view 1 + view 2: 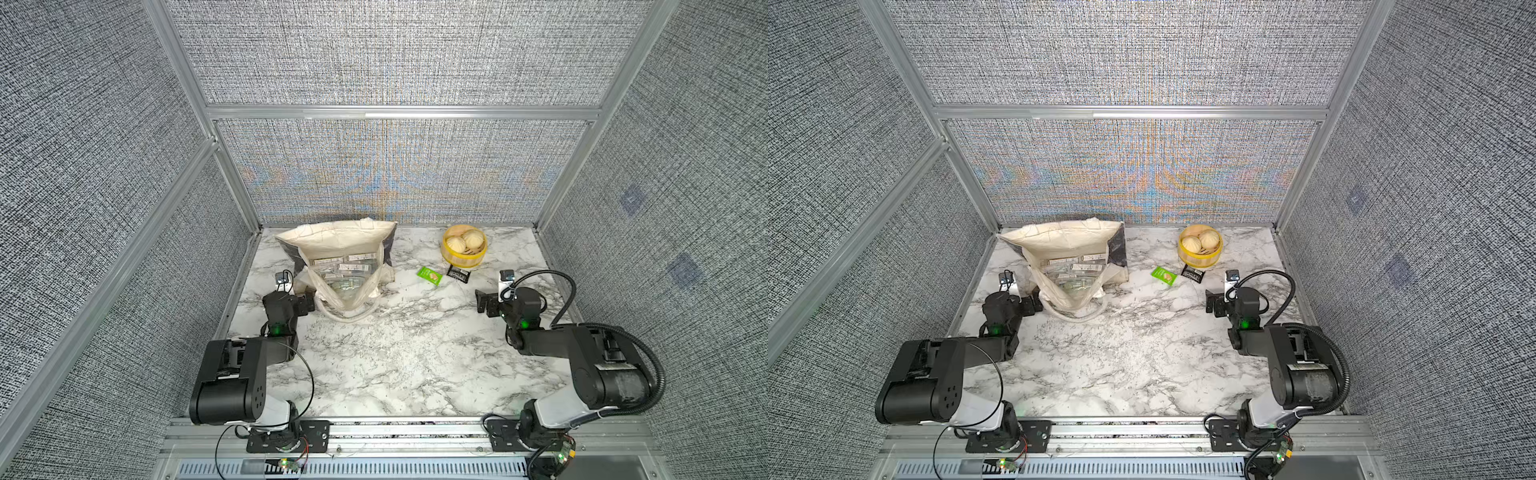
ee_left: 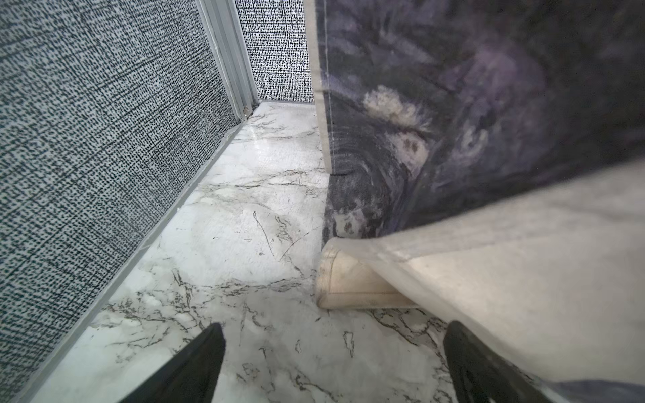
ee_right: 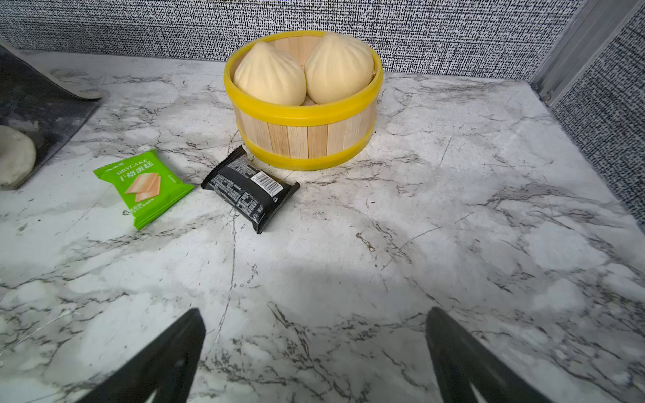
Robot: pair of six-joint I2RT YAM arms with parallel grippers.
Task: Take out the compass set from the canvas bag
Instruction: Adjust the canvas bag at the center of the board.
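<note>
- Seen in both top views: large floppy cream canvas bag [image 1: 332, 245] with pale loop handles [image 1: 353, 313] and a dark grey-blue printed panel, slumped at the back left of the white grey-veined marble-pattern tabletop [image 1: 395, 353], mouth gaping toward the arms.
- Shown only from above: inside of the bag, with pale labelled flat boxes [image 1: 347, 264] and a clear-wrapped item below them; could not tell which of these was the compass set.
- Shown by the left wrist view alone: the bag's outer print up close [image 2: 488, 104], blurry purplish-grey brushwork with pale blotches, plus a rolled cream canvas handle end [image 2: 349, 282] lying on the marble.
- Left gripper [image 2: 335, 363] spread wide, holding nothing, low over the table just beside the bag's near left corner; black tapered fingers [image 2: 195, 366] apart, the other finger partly under loose canvas; contact could not be told.
- Right gripper [image 3: 314, 349] likewise spread wide and empty, well apart from the bag, over bare marble.
- Legible only in the right wrist view: small green glossy snack packet [image 3: 143, 188] with a wafer picture, and black crinkled wrapper [image 3: 249, 190] with a white barcode, lying flat side by side.
- Just behind the wrapper: small round steamer basket of pale wooden slats with yellow bands [image 3: 303, 139], holding two smooth pleated cream buns [image 3: 268, 75].
- Around everything: grey woven-textured walls [image 1: 395, 54] in aluminium frames.
</note>
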